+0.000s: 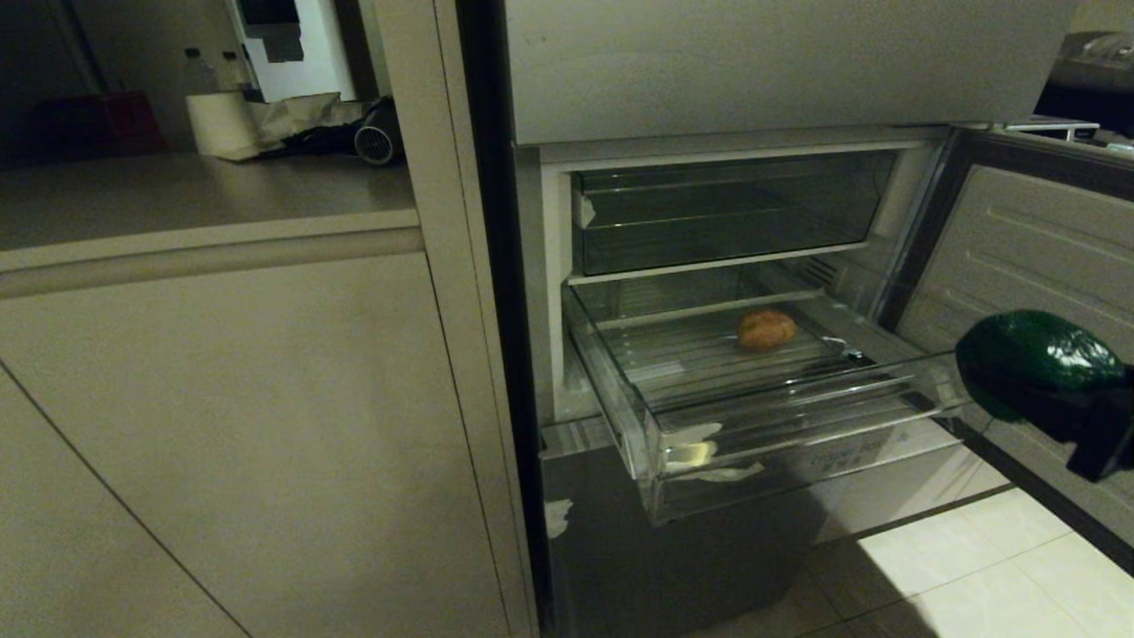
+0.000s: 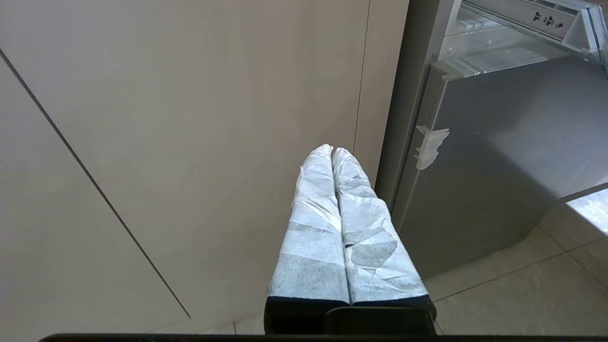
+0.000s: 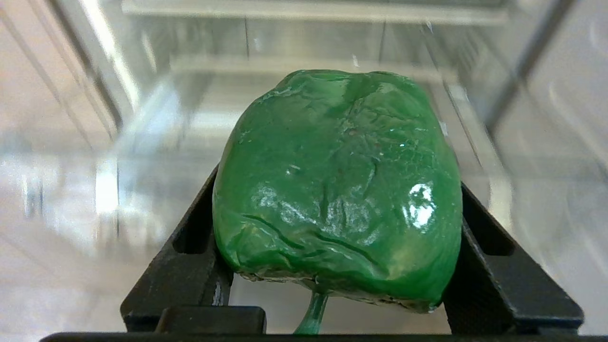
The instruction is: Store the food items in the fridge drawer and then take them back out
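The fridge drawer (image 1: 657,440), a clear bin with ribbed floor and tape scraps on its front, stands pulled out. One food item, a tan rounded lump (image 1: 766,329), lies on the drawer floor towards the back. My right gripper (image 3: 337,199) is shut on a glossy green bell pepper (image 3: 337,190), its black fingers on both sides. In the head view the pepper (image 1: 1032,359) hangs just beyond the drawer's right front corner, at about rim height. My left gripper (image 2: 332,152) is shut, with white-wrapped fingers pressed together. It is parked low beside the cabinet.
The fridge door (image 1: 1028,239) stands open on the right, close behind the pepper. A second clear bin (image 1: 726,213) sits above the drawer. A grey steel door front (image 1: 673,567) is below, a beige cabinet (image 1: 221,399) to the left, tiled floor (image 1: 957,567) underneath.
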### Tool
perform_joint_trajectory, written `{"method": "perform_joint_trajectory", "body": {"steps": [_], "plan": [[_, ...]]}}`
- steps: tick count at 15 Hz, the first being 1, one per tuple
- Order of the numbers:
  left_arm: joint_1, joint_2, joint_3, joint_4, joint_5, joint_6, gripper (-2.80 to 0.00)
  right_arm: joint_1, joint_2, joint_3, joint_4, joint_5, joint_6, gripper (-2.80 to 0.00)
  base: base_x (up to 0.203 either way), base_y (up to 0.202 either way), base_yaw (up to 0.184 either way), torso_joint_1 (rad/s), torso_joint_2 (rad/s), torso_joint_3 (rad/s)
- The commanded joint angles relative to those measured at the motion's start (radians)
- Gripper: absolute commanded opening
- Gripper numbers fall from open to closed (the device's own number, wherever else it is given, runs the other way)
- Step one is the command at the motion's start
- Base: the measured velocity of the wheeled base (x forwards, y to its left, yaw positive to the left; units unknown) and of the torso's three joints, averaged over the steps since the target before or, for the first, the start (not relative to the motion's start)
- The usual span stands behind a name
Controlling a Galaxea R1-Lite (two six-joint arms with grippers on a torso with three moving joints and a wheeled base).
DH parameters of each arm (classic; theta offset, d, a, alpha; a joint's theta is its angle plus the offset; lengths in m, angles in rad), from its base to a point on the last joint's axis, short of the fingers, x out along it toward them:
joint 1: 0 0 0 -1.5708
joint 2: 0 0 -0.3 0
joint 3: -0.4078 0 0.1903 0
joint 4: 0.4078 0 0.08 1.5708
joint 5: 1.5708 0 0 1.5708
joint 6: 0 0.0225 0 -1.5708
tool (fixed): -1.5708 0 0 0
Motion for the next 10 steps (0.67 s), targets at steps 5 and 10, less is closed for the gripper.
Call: {"method": "perform_joint_trajectory", "body": {"steps": [5, 10], "plan": [[0.001, 0.000, 0.000, -0.002, -0.001, 0.000, -2.80, 0.103, 0.354, -0.314, -0.006, 0.003, 0.062, -2.80, 0.000, 0.000, 0.000, 0.000, 0.00, 0.000], [-0.001, 0.000, 0.000, 0.000, -0.001, 0.000, -2.80, 0.129, 0.586, -0.507, -0.006, -0.003, 0.083, -2.80, 0.000, 0.000, 0.000, 0.000, 0.00, 0.000]]}}
